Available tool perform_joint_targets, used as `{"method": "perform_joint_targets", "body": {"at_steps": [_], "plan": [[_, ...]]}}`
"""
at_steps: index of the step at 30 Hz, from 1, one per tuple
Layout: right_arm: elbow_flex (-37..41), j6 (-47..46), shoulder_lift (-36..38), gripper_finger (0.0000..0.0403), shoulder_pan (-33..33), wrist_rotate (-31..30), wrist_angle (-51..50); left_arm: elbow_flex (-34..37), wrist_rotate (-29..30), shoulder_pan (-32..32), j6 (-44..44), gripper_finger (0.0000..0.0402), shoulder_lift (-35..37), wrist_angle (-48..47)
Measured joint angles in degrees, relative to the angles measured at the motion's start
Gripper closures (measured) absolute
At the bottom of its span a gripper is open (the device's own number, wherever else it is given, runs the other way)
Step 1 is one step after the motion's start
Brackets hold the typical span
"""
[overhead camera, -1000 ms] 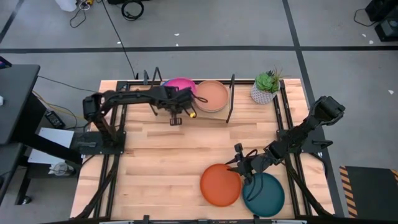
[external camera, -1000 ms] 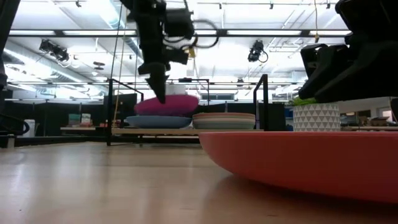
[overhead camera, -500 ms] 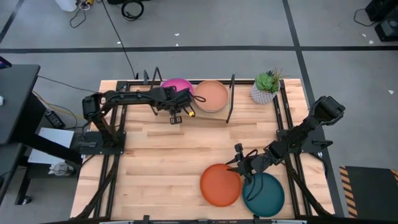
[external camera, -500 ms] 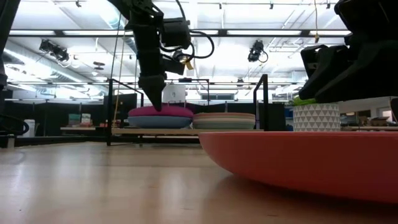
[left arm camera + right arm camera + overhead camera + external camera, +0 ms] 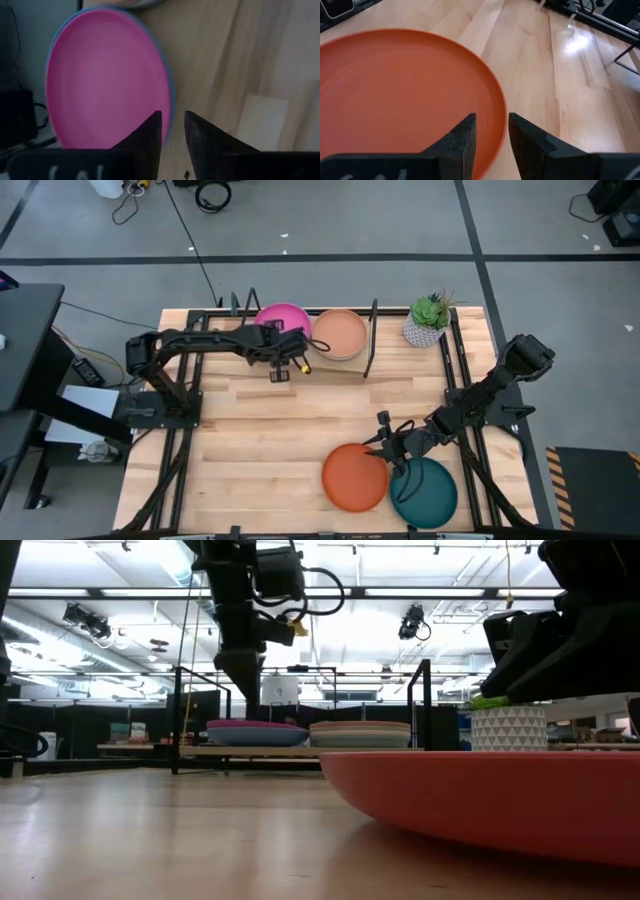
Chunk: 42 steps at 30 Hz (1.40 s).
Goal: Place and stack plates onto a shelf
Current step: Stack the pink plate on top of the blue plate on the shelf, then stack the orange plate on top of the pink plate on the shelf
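Magenta plate (image 5: 283, 318) sat flat on top of a blue plate (image 5: 256, 735) at the shelf's (image 5: 330, 362) left half; in the left wrist view the blue rim just showed around the magenta one. Beside it, on the shelf's right half, was a second stack with a tan plate (image 5: 341, 333) on top. Left gripper (image 5: 281, 358) hung just off the magenta plate's near edge, fingers (image 5: 150, 131) slightly apart, nothing between them. Right gripper (image 5: 383, 442) sat at the orange plate's (image 5: 354, 476) rim near the table's front, fingers (image 5: 465, 137) apart straddling the rim; couldn't tell whether they pinched it. Dark teal plate (image 5: 427, 493) lay just to the right of the orange one. Potted plant (image 5: 428, 319) stood at the back right corner. No readable labels or writing anywhere.
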<state>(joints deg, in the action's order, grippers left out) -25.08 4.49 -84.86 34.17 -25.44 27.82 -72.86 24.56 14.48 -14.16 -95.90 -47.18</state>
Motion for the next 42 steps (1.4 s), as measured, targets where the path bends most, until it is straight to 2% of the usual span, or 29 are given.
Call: {"method": "perform_joint_targets", "body": {"at_steps": [5,15,21,30,37,42], "plan": [[0.0,0.0,0.0,0.0282,0.0,0.0,0.4,0.0,1.5,0.7,1.4,0.0322,0.2,-3.9],[0.0,0.0,0.0,0.0282,0.0,0.0,0.7,0.1,5.8,3.4,7.0,0.0324,0.2,-4.0],[0.0,0.0,0.0,0.0282,0.0,0.2,0.8,0.2,11.4,3.7,10.5,0.0324,-1.5,-4.1],[0.0,0.0,0.0,0.0282,0.2,1.7,0.9,0.2,11.4,3.7,12.1,0.0324,-6.5,-7.9],[0.0,0.1,0.0,0.0282,0.2,1.7,1.2,-0.2,8.3,3.7,11.0,0.0325,-6.4,-6.5],[0.0,0.1,0.0,0.0282,0.3,1.7,0.7,-3.8,8.0,1.4,9.4,0.0325,-5.2,-8.2]]}}
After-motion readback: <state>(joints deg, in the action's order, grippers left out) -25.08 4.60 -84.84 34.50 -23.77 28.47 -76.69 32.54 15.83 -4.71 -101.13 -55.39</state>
